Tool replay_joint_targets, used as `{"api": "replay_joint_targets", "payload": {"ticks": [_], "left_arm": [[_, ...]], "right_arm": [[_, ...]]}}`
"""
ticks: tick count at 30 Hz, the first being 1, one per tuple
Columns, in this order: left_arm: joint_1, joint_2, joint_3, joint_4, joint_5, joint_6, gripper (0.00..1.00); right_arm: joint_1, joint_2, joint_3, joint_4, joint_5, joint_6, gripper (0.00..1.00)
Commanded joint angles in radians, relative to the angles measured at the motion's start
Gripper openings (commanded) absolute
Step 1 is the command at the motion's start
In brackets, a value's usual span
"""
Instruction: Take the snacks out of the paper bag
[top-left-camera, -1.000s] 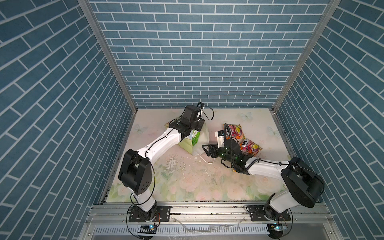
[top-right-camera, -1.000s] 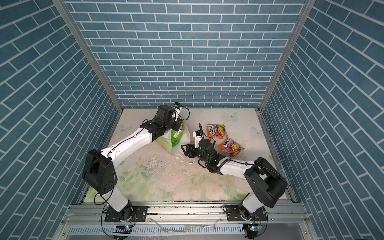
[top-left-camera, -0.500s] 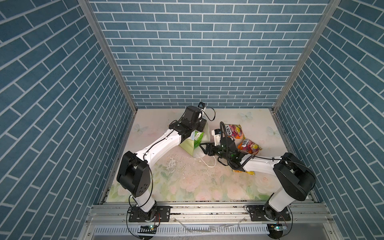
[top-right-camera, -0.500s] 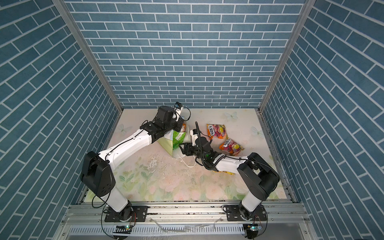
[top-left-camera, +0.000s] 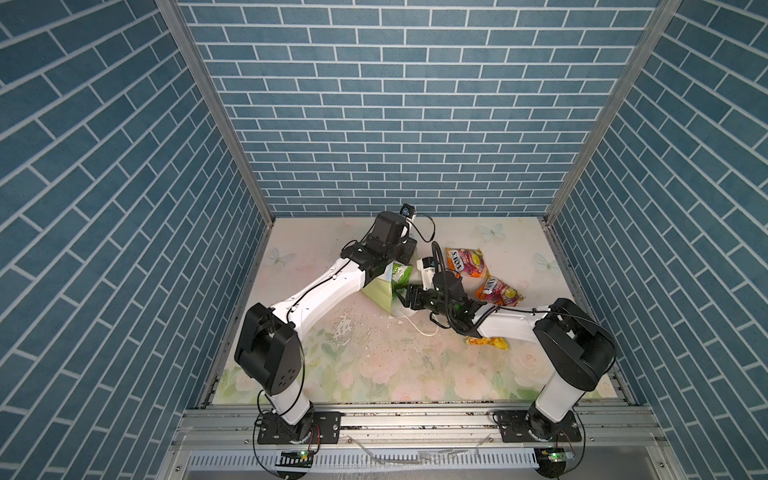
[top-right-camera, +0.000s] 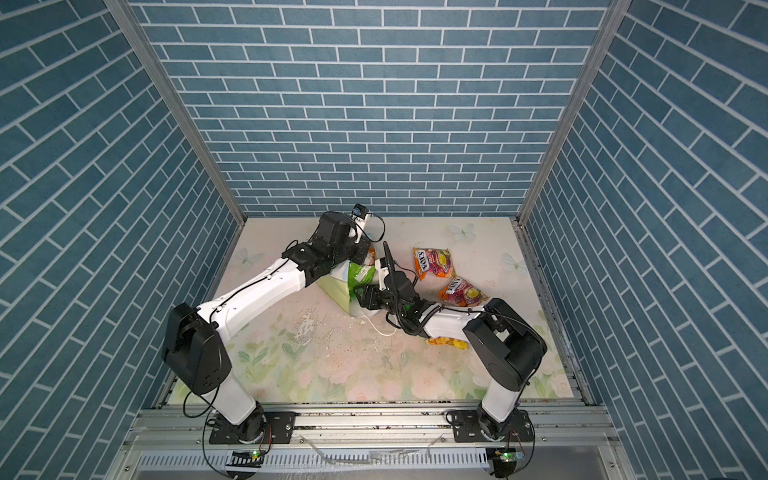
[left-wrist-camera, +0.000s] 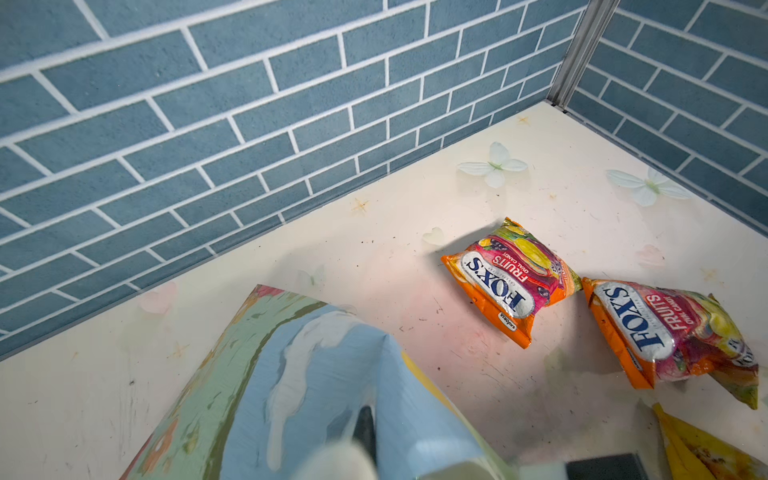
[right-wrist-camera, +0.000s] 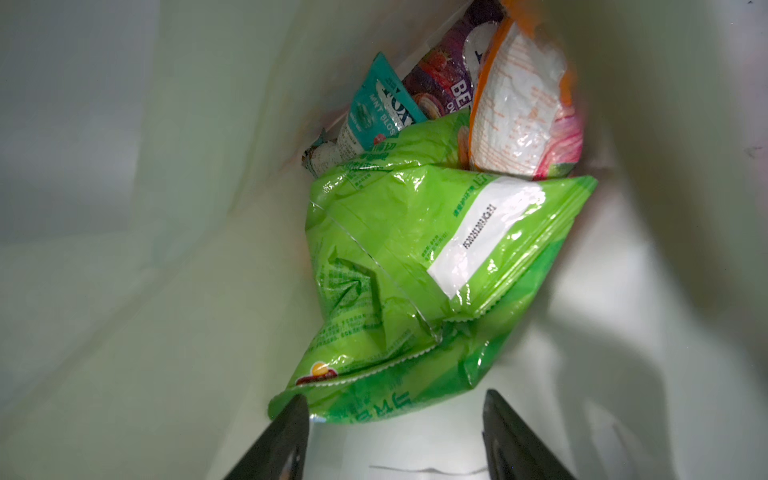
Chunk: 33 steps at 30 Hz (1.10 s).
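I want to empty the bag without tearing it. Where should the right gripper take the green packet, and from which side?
Grip the green packet by its crimped end seam, nearest the mouth of the paper bag. It is flat and thin, and it faces the open right gripper. Coming straight in through the mouth seems best; other packets crowd the far end.

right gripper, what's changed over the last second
The right gripper slid left into the mouth of the paper bag, jaws open at the green packet, nothing gripped yet. Its arm shifting uncovered a yellow packet. The left gripper stays shut on the bag, and the orange packets lie where they were.
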Motion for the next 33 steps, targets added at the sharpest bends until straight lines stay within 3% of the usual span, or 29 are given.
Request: {"api": "replay_joint_targets", "payload": {"ticks": [1, 33], "left_arm": [[-0.011, 0.0, 0.048, 0.029, -0.008, -0.032, 0.0], [-0.043, 0.013, 0.076, 0.045, 0.037, -0.091, 0.0]], "right_arm": [[0.005, 0.022, 0.017, 0.014, 0.009, 0.023, 0.71], [0.004, 0.136, 0.132, -0.159, 0.064, 0.052, 0.73]]}}
